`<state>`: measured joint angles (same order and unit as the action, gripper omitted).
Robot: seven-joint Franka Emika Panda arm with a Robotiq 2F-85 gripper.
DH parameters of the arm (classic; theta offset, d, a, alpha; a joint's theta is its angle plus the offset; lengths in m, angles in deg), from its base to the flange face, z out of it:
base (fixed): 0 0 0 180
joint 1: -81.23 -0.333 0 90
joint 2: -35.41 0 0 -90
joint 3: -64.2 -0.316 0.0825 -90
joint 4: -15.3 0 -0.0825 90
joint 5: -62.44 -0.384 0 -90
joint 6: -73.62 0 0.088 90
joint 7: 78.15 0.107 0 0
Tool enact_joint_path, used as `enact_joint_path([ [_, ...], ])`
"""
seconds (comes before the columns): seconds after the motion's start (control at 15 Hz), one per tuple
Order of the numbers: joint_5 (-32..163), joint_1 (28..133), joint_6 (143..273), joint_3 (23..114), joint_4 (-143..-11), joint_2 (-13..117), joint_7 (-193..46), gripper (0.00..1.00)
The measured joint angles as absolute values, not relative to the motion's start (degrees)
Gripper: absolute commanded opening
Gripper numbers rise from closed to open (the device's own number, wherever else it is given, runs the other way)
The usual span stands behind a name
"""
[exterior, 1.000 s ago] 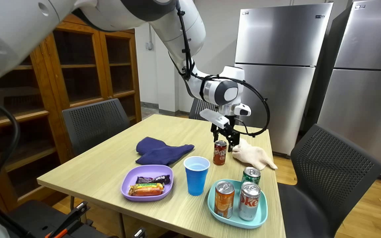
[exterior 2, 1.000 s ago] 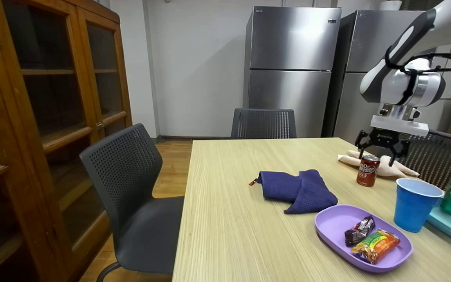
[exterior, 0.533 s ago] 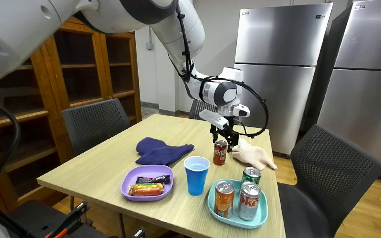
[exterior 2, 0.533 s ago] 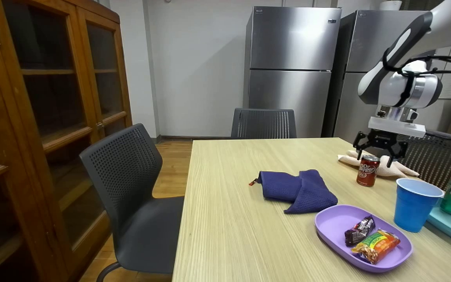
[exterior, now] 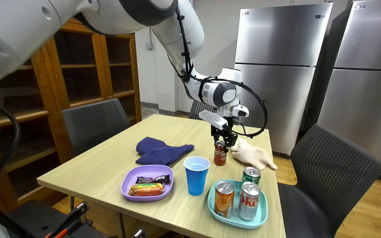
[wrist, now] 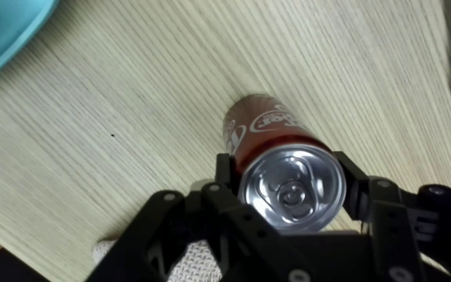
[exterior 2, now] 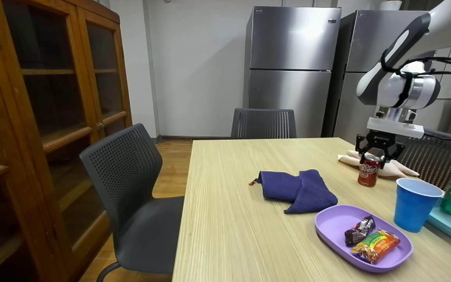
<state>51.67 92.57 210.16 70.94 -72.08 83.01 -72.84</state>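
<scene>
A dark red Dr Pepper can (exterior: 220, 158) stands upright on the table, seen in both exterior views. My gripper (exterior 2: 372, 161) comes down on it from above, one finger on each side of its upper part. In the wrist view the can's silver lid (wrist: 294, 190) sits between the black fingers (wrist: 223, 168), which press against its sides; the gripper is shut on the can. A pale beige cloth (exterior: 253, 154) lies just beside the can, partly hidden behind the gripper in the wrist view.
A blue cup (exterior: 196, 177) stands near the can. A teal tray (exterior: 212, 206) holds three cans. Two wrapped snacks lie on a purple plate (exterior 2: 323, 223). A folded navy cloth (exterior 2: 300, 190) rests mid-table. Dark chairs (exterior: 329, 172) surround the table.
The gripper's fingers have closed in from wide apart onto the red can, after a slight sideways drift of the arm. The can has shifted and turned a little.
</scene>
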Motion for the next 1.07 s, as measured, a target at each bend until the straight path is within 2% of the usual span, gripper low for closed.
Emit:
enact_joint_path([
  [1.07, 52.3, 92.57, 210.43, 73.53, -75.91, 78.24, -72.84, 0.39],
])
